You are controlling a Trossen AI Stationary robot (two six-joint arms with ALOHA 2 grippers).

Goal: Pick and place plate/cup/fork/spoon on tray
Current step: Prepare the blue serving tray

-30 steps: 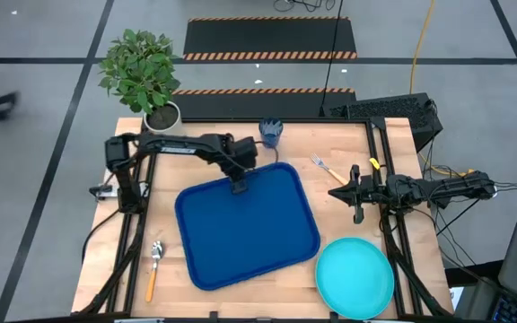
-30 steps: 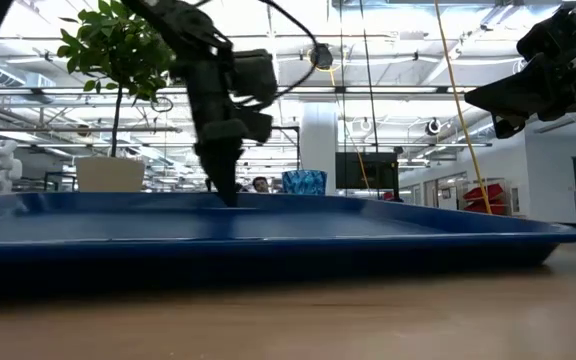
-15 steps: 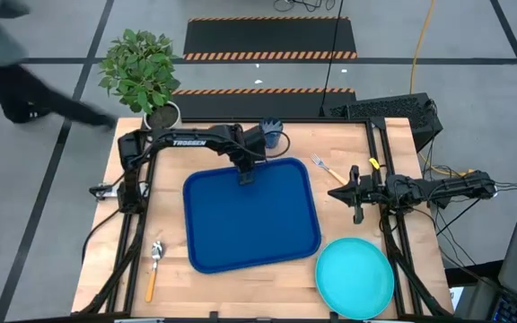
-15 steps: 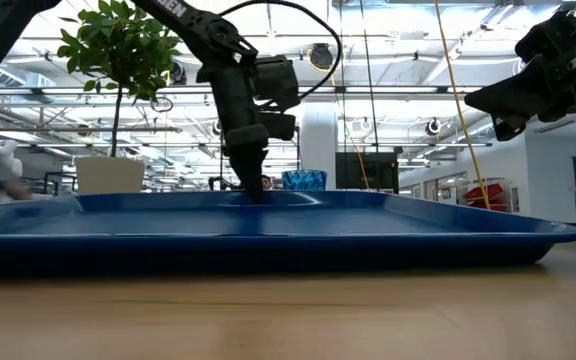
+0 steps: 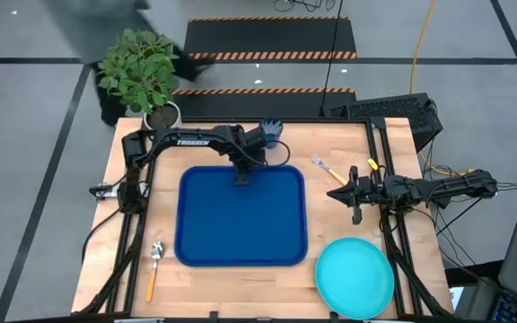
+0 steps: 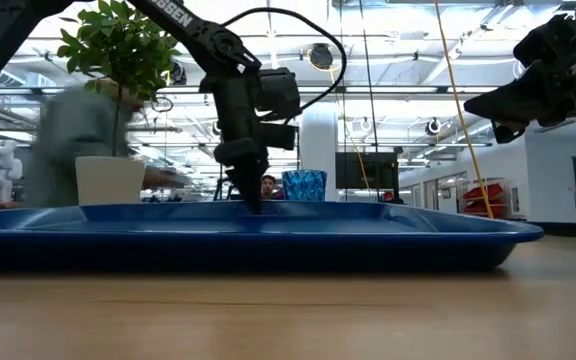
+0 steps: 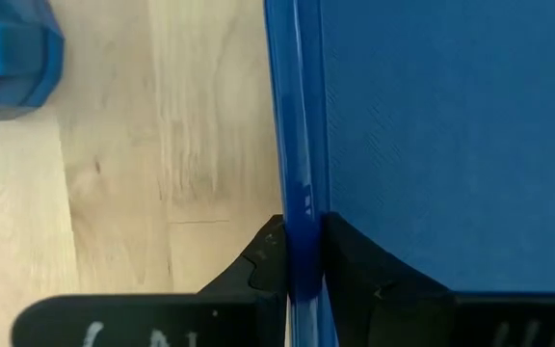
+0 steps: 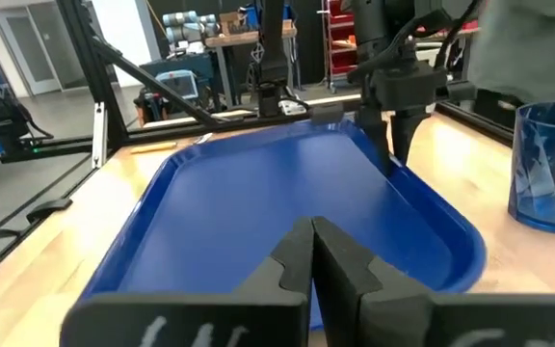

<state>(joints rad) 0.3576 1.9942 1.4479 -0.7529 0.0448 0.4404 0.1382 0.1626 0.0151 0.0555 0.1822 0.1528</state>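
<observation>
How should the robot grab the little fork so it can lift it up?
Probably by the orange handle, coming straight down from above. The fork lies flat on the table beside the tray, so only its thin sides can be pinched; the fingers should close across the handle's width. The right gripper is nearest. The left gripper is pinching the tray's rim.

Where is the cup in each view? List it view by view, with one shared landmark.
High view: cup beyond the tray's far rim.
Low view: cup behind the tray, beside the left pincer.
Left wrist view: cup at a corner.
Right wrist view: cup at the edge.
Landmark: the left pincer clamping the rim.
</observation>
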